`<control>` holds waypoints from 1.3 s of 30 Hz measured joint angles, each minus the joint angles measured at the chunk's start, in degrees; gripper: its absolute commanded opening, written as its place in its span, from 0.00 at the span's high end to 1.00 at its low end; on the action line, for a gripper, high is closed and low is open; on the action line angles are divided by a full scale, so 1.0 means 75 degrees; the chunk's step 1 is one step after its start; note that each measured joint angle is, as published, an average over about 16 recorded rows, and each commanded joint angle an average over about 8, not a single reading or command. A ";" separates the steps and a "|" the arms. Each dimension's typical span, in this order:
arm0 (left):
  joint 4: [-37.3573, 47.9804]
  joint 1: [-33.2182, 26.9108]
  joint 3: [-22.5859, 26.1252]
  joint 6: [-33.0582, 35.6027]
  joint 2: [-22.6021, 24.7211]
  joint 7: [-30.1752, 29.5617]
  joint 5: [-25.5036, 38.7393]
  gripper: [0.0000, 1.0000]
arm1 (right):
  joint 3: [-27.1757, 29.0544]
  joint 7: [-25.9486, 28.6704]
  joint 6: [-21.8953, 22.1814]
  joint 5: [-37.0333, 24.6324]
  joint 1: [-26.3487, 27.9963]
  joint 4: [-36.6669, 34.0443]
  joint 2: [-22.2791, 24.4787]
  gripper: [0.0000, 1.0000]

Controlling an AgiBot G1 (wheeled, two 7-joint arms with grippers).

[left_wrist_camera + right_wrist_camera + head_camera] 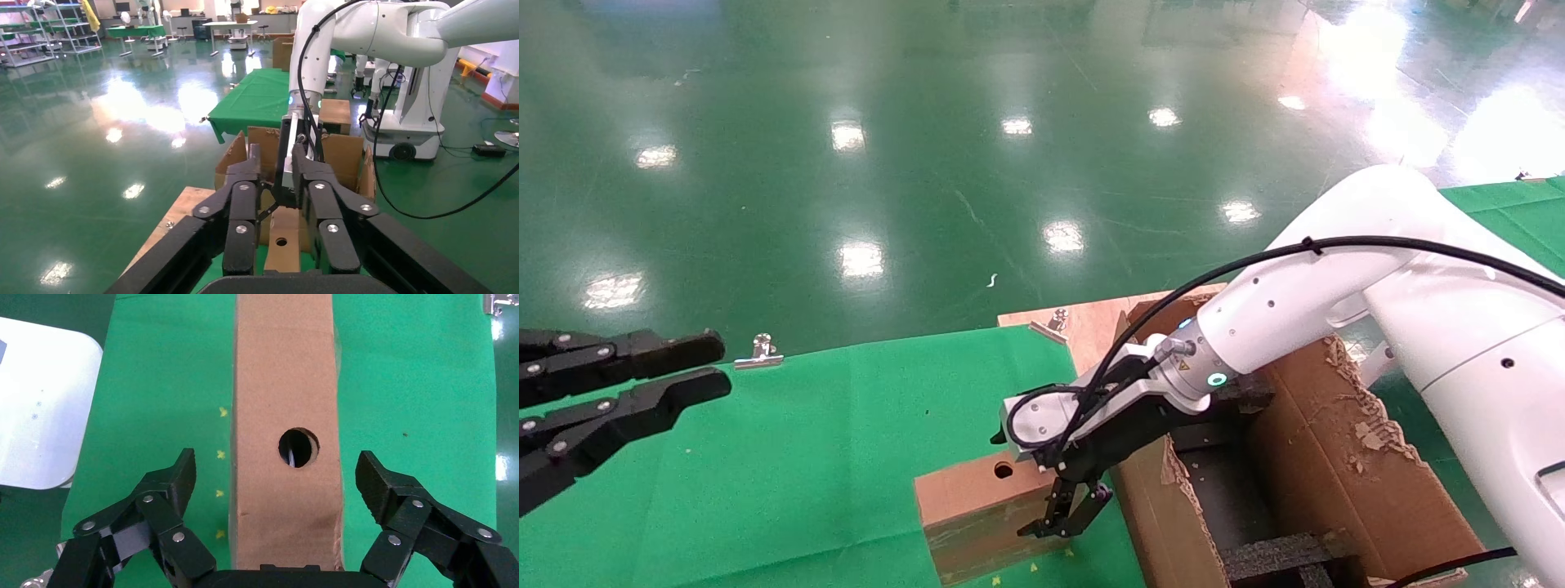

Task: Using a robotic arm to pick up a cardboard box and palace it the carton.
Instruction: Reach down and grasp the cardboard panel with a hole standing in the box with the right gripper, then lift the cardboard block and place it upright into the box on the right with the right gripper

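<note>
The small brown cardboard box lies on the green cloth with its round hole facing up. The white robotic arm reaches down over it from the right. My right gripper hovers just above the box end nearest the carton, open, one finger on each side and neither touching in the right wrist view. The large carton, with ragged flaps and black foam inside, stands directly right of the box. My left gripper is parked at the far left, nearly closed and holding nothing; its wrist view shows the box far ahead.
A wooden board lies under the carton behind the green cloth. Metal clips sit at the cloth's far edge. Black foam inserts fill part of the carton. Shiny green floor lies beyond.
</note>
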 measured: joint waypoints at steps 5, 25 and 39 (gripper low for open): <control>0.0000 0.0000 0.0000 0.0000 0.0000 0.0000 0.0000 0.00 | 0.0023 0.0018 0.0003 0.0019 -0.0019 0.0014 0.0018 1.00; 0.0000 0.0000 0.0000 0.0000 0.0000 0.0000 0.0002 0.00 | 0.0061 0.0052 0.0021 0.0055 -0.0047 0.0033 0.0048 1.00; 0.0000 0.0000 0.0000 0.0000 0.0000 0.0000 0.0003 0.00 | 0.0177 0.0168 -0.0091 0.0593 0.0795 -0.0489 0.0319 1.00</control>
